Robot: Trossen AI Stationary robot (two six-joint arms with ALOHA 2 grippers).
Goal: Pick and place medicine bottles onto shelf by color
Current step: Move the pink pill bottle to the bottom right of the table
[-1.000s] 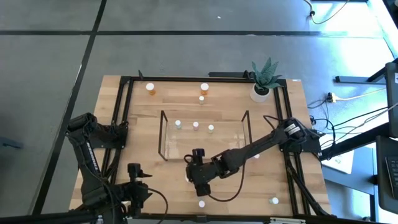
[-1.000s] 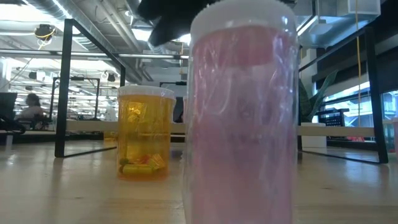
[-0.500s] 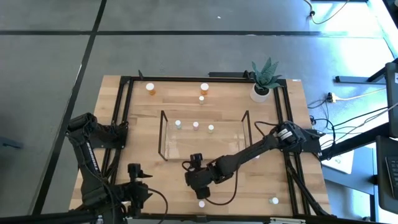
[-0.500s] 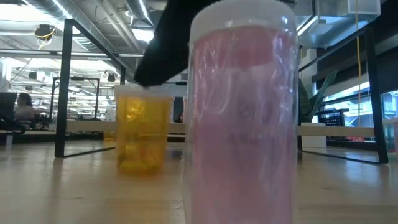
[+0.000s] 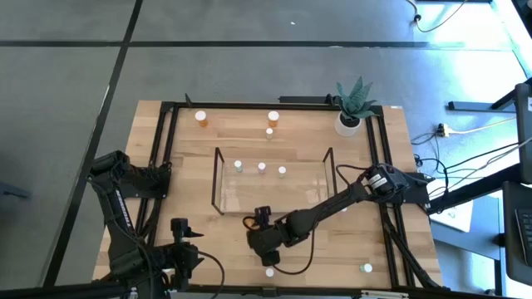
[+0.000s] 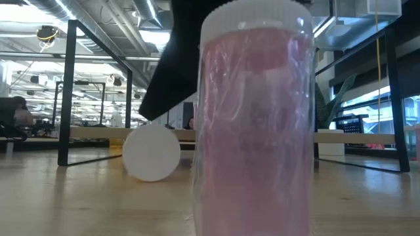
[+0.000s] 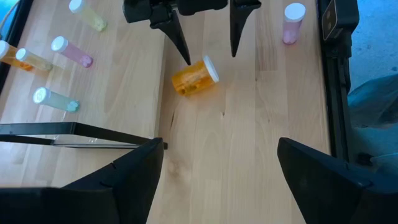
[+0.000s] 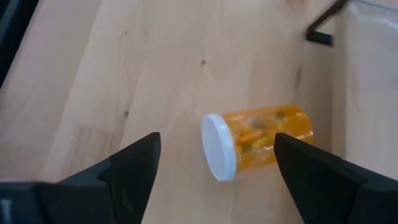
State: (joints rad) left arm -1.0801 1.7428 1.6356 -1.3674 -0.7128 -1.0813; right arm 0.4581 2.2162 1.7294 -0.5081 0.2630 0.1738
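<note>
An orange medicine bottle (image 8: 258, 142) with a white cap lies on its side on the wood, just near of the clear shelf (image 5: 218, 178); its cap (image 6: 151, 153) faces the near edge. My right gripper (image 7: 209, 50) hangs open over it, slanting down, with a finger on either side. A pink bottle (image 6: 252, 118) stands upright close to the near edge. Three small bottles (image 5: 262, 167) stand in the shelf. My left gripper (image 7: 217, 155) waits open at the near left. My right gripper has one fingertip (image 7: 185, 57) right at the fallen orange bottle's base end (image 7: 179, 79); whether they touch, I cannot tell. The bottle rests with its side on the table, beyond and below the fingertips.
Two orange bottles (image 5: 201, 117) (image 5: 273, 117) and a small one (image 5: 269, 131) stand behind the shelf. Another bottle (image 5: 366, 267) stands at the near right. A potted plant (image 5: 353, 104) sits at the far right corner. Black rails (image 5: 163, 166) run along the table's sides.
My right gripper has come down over the orange bottle and a little toward the near edge, staying open. The bottle, upright a second ago, has tipped over and now lies on its side with its cap toward the near edge.
</note>
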